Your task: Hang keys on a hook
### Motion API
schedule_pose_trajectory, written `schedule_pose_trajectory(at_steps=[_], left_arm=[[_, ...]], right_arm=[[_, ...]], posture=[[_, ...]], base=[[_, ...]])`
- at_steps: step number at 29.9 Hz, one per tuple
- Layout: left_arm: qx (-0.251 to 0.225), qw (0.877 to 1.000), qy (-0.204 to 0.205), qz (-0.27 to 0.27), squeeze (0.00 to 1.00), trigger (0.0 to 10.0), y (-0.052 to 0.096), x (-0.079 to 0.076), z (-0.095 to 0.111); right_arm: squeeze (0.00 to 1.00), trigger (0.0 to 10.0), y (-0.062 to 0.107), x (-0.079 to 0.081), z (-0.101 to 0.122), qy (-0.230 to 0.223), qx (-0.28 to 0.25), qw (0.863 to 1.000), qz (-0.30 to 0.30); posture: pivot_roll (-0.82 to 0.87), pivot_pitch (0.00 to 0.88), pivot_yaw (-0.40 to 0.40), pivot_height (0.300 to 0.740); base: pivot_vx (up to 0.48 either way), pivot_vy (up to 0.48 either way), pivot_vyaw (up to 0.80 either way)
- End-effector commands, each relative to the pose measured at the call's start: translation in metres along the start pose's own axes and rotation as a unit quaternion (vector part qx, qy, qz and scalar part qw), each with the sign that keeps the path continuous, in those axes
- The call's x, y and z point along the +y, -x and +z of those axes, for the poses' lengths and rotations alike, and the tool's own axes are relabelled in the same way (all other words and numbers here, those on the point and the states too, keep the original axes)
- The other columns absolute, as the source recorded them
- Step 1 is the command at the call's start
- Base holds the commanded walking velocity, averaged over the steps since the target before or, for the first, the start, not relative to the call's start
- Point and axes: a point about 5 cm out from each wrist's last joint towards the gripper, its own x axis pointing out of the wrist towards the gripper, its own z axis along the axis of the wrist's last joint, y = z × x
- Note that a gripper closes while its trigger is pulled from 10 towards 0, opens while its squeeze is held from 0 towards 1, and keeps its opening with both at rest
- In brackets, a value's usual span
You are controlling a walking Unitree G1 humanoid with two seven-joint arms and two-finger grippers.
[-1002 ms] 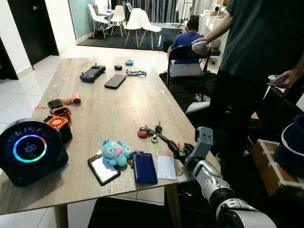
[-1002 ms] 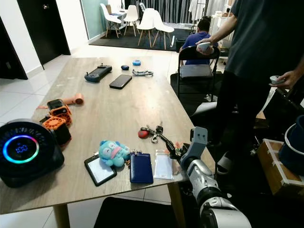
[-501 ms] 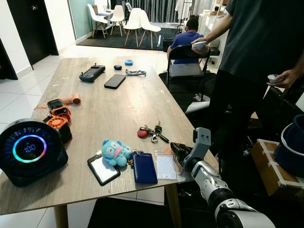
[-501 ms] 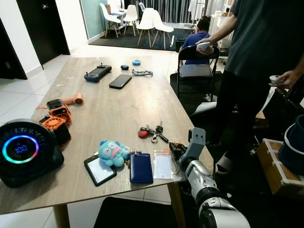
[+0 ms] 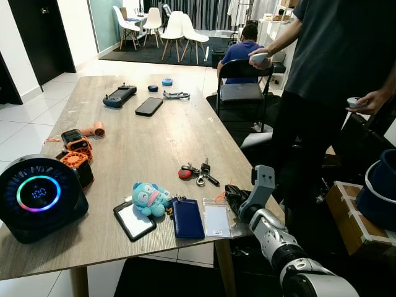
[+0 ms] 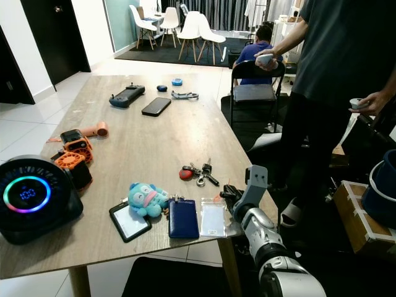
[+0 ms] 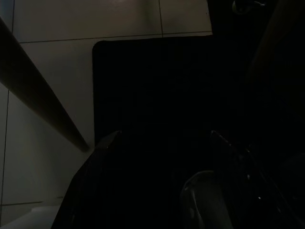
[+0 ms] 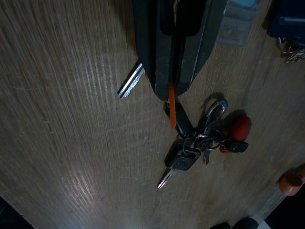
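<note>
Our right gripper [image 8: 167, 90] low over table [image 5: 154, 139] near right edge, fingers pressed together, orange strip [image 8: 172, 110] sticking out from between them. Keys [image 5: 199, 172] flat on table just beyond gripper tips, red fob at their left. Clear card sleeve [image 5: 216, 218] and blue wallet [image 5: 187, 218] near front edge. Left arm idle below table; we cannot tell its finger state. Person [image 5: 334, 80] standing at right.

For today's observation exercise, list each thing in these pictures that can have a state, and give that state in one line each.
Keys: lying flat on the table, not gripped.
Right gripper: fingers shut, just short of the keys.
Round speaker: switched on, ring display lit.
Phone: lying flat, screen dark.
Blue card holder: lying flat beside the plush toy.
Left gripper: idle below the table.
</note>
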Motion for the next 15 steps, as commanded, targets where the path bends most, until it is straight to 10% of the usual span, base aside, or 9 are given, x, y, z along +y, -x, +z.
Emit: schedule_pose_trajectory(at_steps=[1, 2, 5, 6, 7, 15], left_arm=[[0.014, 1.000, -0.005, 0.003, 0.00, 10.0, 0.004, 0.003, -0.006], [0.013, 1.000, -0.004, 0.004, 0.00, 10.0, 0.005, 0.003, -0.006], [0.013, 1.000, -0.004, 0.005, 0.00, 10.0, 0.005, 0.004, -0.006], [0.014, 1.000, -0.003, 0.006, 0.00, 10.0, 0.005, 0.004, -0.007], [0.014, 1.000, -0.003, 0.006, 0.00, 10.0, 0.005, 0.004, -0.007], [0.014, 1.000, -0.001, 0.007, 0.00, 10.0, 0.006, 0.003, -0.008]], right_arm=[[0.00, 2.3, 0.002, -0.004, -0.001, -0.012, -0.003, 1.000, -0.011], [0.00, 0.0, 0.001, -0.003, 0.004, -0.022, -0.015, 1.000, -0.008], [0.00, 0.0, -0.002, 0.000, 0.013, -0.030, -0.037, 0.999, 0.006], [0.00, 7.0, -0.004, 0.004, 0.021, -0.029, -0.052, 0.998, 0.019], [0.00, 10.0, -0.005, 0.008, 0.027, -0.029, -0.066, 0.997, 0.033], [0.00, 10.0, -0.007, 0.029, 0.054, -0.049, -0.122, 0.984, 0.118]], posture=[[0.08, 0.132, -0.046, 0.740], [0.08, 0.132, -0.046, 0.740], [0.08, 0.127, -0.045, 0.740], [0.08, 0.121, -0.044, 0.740], [0.08, 0.121, -0.044, 0.740], [0.08, 0.112, -0.046, 0.740]], base=[[0.000, 0.000, 0.00], [0.000, 0.000, 0.00], [0.000, 0.000, 0.00], [0.000, 0.000, 0.00], [0.000, 0.000, 0.00], [0.000, 0.000, 0.00]])
